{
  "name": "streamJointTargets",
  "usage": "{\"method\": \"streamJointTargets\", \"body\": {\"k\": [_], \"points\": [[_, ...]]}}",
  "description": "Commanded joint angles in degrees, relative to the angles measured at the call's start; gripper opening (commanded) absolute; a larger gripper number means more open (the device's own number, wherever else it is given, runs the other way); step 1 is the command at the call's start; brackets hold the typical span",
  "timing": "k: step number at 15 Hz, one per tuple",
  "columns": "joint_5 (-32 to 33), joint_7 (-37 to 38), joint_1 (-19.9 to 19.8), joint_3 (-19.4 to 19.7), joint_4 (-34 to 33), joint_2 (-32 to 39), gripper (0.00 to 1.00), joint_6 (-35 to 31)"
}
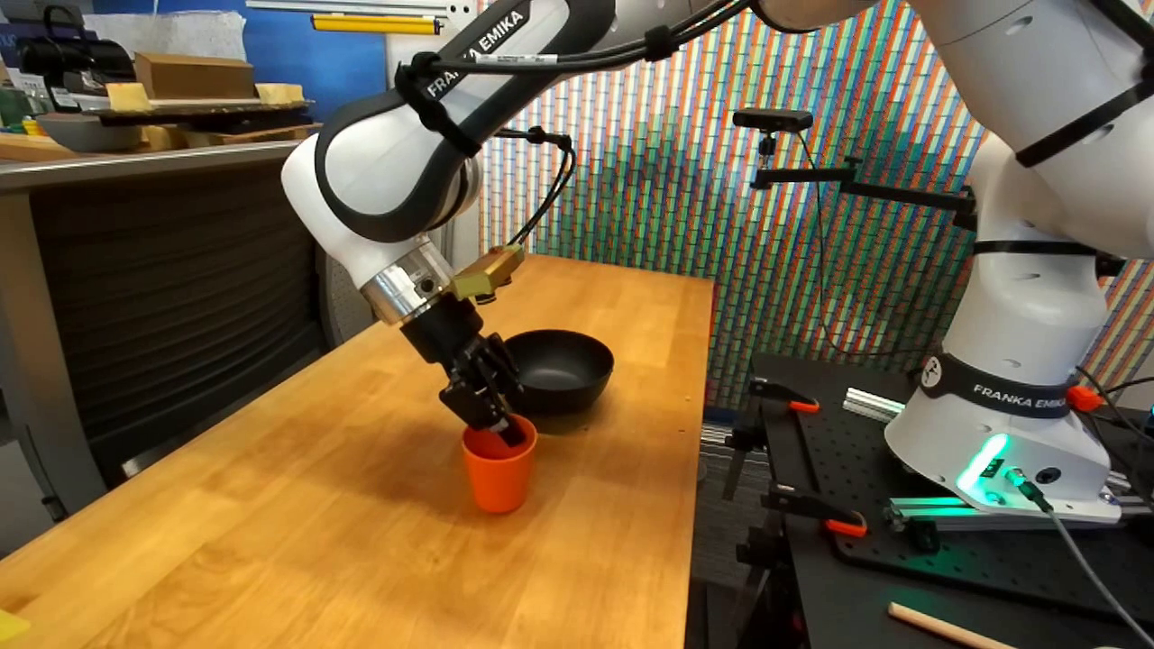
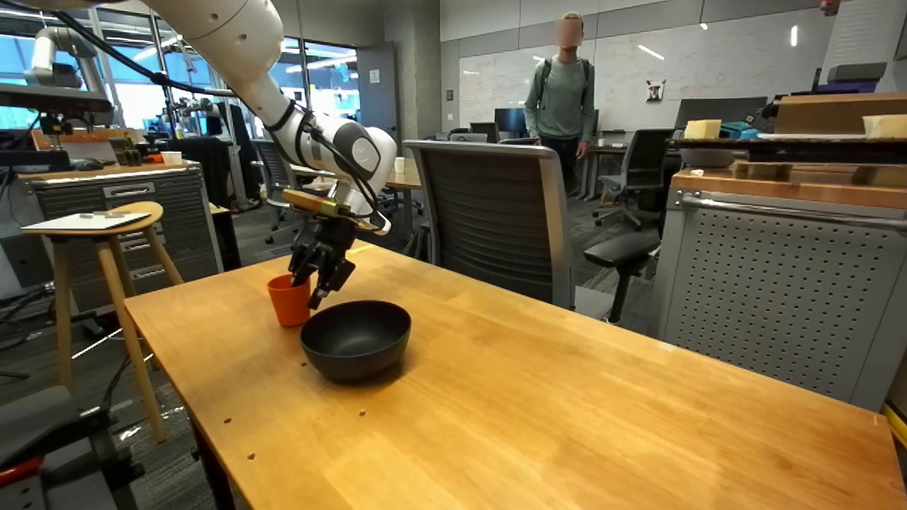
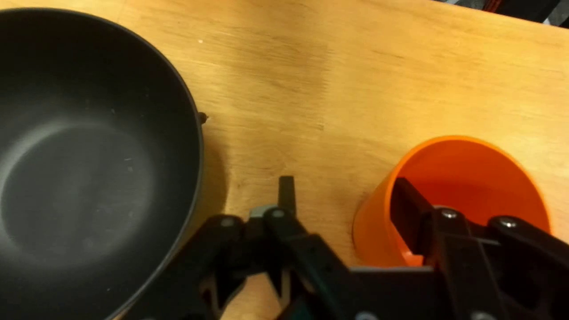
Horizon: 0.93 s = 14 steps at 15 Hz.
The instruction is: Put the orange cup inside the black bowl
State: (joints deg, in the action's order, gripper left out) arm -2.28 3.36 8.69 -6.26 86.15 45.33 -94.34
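Note:
The orange cup [image 1: 500, 478] stands upright on the wooden table in both exterior views [image 2: 289, 306]. The black bowl [image 1: 561, 374] stands close beside it, and its inside shows empty in the wrist view [image 3: 80, 186]. My gripper [image 1: 510, 410] is tilted down at the cup. In the wrist view the gripper [image 3: 344, 178] is open. One finger reaches inside the cup [image 3: 372, 231] at the rim nearer the bowl. The other finger is outside the cup, between cup and bowl. A gap shows between the outer finger and the cup wall. Gripper parts hide the cup's near side.
The wooden table [image 1: 343, 559] has a long edge on the robot base's side. A dark office chair [image 2: 489, 219] stands against the opposite edge. A wooden stool [image 2: 113, 241] is off one table end. A person [image 2: 563, 99] stands in the background.

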Motion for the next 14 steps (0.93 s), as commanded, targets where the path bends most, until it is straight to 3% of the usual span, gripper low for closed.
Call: {"method": "streamJointTargets", "body": {"k": [1,4,5,10,14], "points": [[-1.15,-1.17,-0.32,-0.24,-0.11,-0.34,0.27,0.52],[-1.10,-1.28,-0.45,-0.22,0.66,-1.43,0.04,0.19],[-1.13,-1.24,-0.59,-0.13,1.05,-2.00,0.01,0.03],[-0.57,-0.19,-1.81,1.44,5.55,-8.72,0.01,-2.30],[1.04,4.70,-3.63,6.21,11.14,-18.13,0.02,-5.78]]}}
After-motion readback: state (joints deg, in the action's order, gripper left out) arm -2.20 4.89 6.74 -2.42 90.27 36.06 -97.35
